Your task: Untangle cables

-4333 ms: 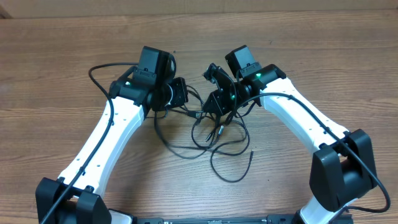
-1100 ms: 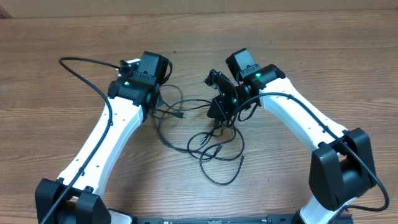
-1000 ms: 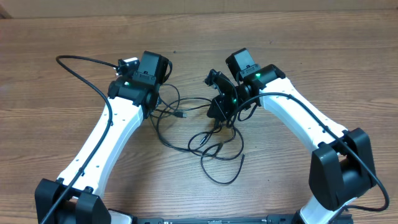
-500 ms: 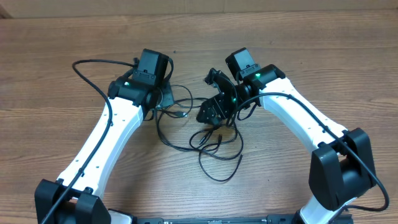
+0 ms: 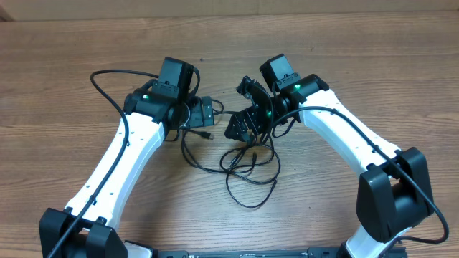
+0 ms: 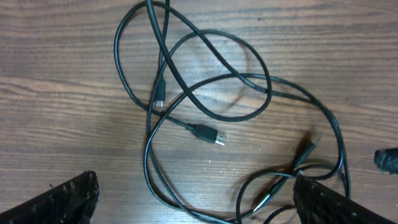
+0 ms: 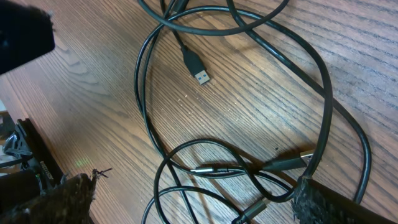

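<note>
Brown wood-grain table (image 5: 344, 64). Cables (image 5: 247, 172) lie loose mid-table, thin black loops crossing each other, just in front of and under both grippers. One USB plug (image 6: 211, 134) lies flat on the wood. Left gripper (image 5: 204, 113): jaws wide, gripping nothing. Right gripper (image 5: 240, 127): same, over the loops. Pale strip (image 5: 215, 7) past the far edge, can't tell what.

The cables (image 5: 244, 154) lie in loose, overlapping loops on the table (image 5: 373, 64), between the two arms and nearer the front edge. The left gripper (image 5: 204, 113) hangs over their left side, the right gripper (image 5: 239, 126) just beside it. One plug (image 6: 209, 134) lies inside a loop.
</note>
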Robot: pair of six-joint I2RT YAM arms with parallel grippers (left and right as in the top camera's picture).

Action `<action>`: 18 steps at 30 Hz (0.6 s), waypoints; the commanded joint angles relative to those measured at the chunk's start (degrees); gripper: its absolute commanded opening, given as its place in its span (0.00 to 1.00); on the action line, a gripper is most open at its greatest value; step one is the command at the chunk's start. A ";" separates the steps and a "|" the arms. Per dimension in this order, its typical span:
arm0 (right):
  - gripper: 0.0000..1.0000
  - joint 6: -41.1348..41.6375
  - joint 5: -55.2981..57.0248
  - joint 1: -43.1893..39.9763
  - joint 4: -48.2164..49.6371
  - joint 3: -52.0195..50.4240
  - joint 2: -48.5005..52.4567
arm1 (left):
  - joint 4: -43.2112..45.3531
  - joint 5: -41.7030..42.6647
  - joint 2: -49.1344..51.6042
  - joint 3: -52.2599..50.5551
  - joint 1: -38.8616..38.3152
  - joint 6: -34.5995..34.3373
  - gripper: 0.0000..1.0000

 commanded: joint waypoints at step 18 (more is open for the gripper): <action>1.00 -0.31 1.92 -0.15 0.87 -0.24 0.39 | 9.68 -4.22 12.63 0.66 0.22 -4.83 0.93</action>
